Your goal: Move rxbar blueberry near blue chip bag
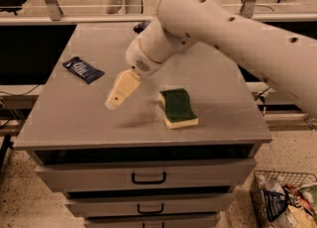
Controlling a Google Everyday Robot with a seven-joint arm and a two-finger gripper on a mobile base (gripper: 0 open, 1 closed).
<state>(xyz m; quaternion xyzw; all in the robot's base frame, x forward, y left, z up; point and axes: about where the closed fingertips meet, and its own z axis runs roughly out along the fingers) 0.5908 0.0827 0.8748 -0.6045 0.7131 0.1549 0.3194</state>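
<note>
The rxbar blueberry (83,69) is a flat dark navy wrapper lying at the left of the grey tabletop (74,118). The blue chip bag (141,25) is at the table's far edge; only a small dark blue bit shows behind my arm. My gripper (119,93) hangs over the middle of the table, pointing down and to the left. It is to the right of the bar and in front of it, apart from it, and holds nothing that I can see.
A yellow sponge with a green top (178,107) lies just right of the gripper near the front edge. Drawers (148,177) sit below the tabletop. A wire basket with packets (285,199) stands on the floor at the lower right.
</note>
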